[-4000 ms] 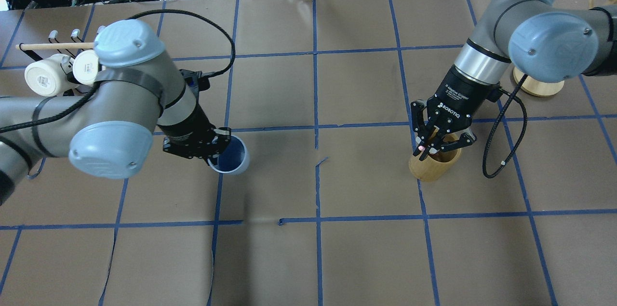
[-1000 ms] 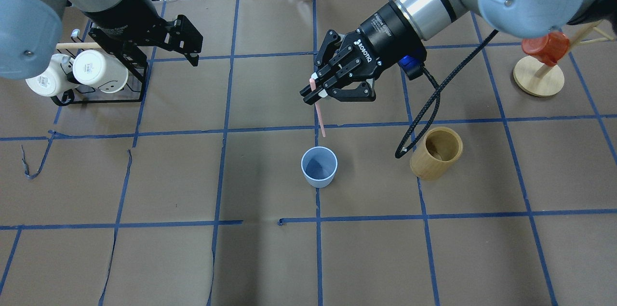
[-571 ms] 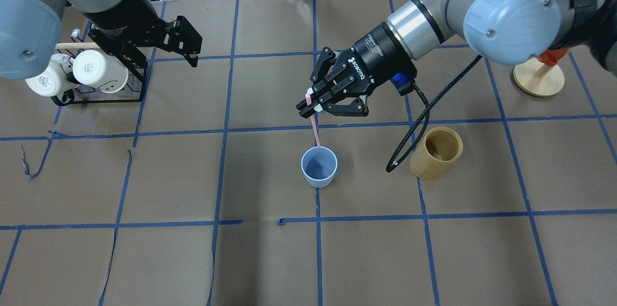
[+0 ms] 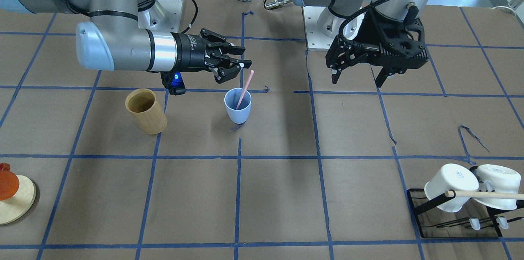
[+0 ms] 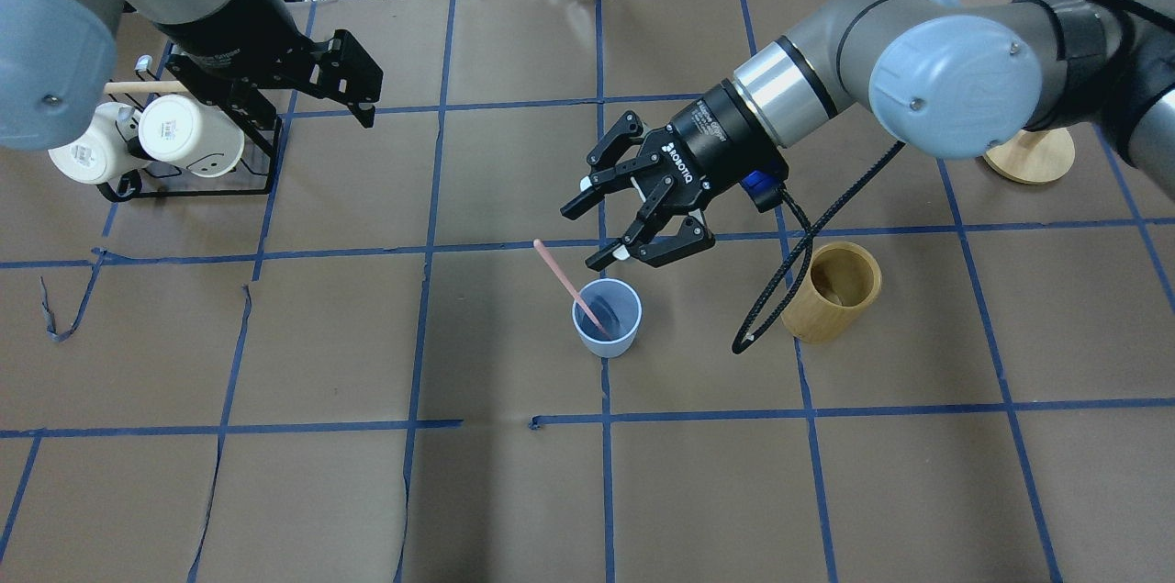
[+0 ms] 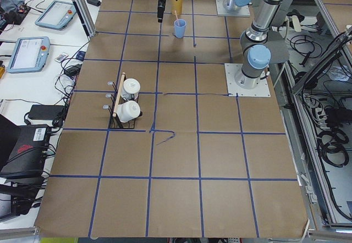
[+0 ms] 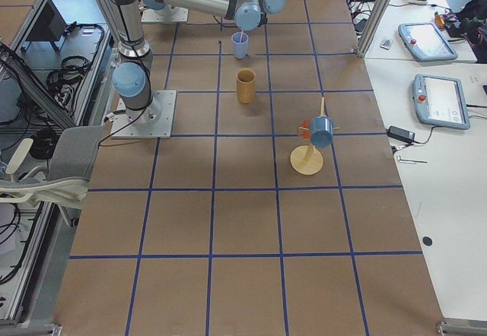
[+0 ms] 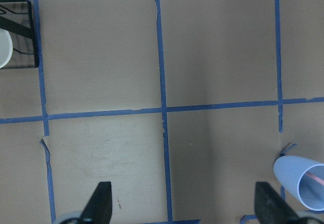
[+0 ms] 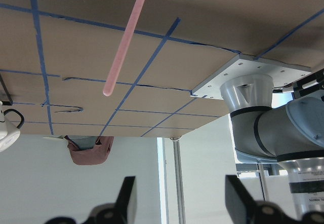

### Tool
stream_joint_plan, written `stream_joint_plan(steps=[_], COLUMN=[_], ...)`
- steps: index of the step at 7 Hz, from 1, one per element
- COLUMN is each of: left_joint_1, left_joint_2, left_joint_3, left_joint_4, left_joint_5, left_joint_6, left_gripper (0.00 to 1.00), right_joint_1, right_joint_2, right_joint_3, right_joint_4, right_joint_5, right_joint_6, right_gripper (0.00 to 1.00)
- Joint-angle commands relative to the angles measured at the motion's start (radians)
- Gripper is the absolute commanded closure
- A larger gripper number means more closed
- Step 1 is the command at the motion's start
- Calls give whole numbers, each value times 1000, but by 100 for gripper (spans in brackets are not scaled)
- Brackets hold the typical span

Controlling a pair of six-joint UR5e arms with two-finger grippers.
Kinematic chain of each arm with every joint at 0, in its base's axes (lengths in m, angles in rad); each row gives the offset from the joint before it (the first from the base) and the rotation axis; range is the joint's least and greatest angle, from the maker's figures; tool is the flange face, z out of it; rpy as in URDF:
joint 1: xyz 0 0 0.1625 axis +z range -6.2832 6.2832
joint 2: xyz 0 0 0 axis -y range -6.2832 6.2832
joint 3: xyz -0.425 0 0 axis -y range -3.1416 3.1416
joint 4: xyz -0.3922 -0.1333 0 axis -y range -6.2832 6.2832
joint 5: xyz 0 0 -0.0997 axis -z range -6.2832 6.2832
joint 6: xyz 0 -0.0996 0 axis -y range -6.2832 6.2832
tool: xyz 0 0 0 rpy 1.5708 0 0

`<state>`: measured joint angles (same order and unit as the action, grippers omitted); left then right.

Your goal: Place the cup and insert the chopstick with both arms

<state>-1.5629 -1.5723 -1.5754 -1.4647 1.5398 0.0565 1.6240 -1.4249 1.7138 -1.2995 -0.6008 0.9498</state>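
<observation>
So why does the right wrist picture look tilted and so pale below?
Right wrist view: the camera is tipped, so the table fills the top; the bright room beyond is washed out, the pink chopstick sharp. Overhead view: a soft shadow left of the blue cup.

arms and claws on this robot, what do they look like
Left arm and right arm: grey tubes, pale blue round joint caps, silver wrist bands. Left claw and right claw: black, two-fingered; the right is lettered ROBOTIQ in white. A black braided cable loops off the right wrist.
</observation>
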Motion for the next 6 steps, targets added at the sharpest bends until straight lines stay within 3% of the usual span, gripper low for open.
stream_joint_plan(steps=[1,2,3,4,5,6], left_joint_1=[-2,-2,-2,-3,-3,-3], left_joint_2=[1,2,2,3,3,5], left_joint_3=[3,5,3,5,6,5], left_joint_4=[-31,-34,-36,-36,-37,-37], left_joint_5=[0,2,20,26,26,26], left_joint_6=[-3,-3,-3,-3,-3,-3], left_gripper=[0,0,0,0,0,0], right_joint_1=[-13,-15,-15,-19,-19,-21], right_joint_2=[-14,-14,-16,-16,-35,-64], right_joint_3=[-104,-211,-297,-327,-327,-330], right_joint_4=[-41,-40,-40,-35,-34,-43], right_joint_5=[-183,-373,-489,-614,-837,-899], right_joint_6=[12,-8,-16,-210,-525,-666], right_gripper=[0,0,0,0,0,0])
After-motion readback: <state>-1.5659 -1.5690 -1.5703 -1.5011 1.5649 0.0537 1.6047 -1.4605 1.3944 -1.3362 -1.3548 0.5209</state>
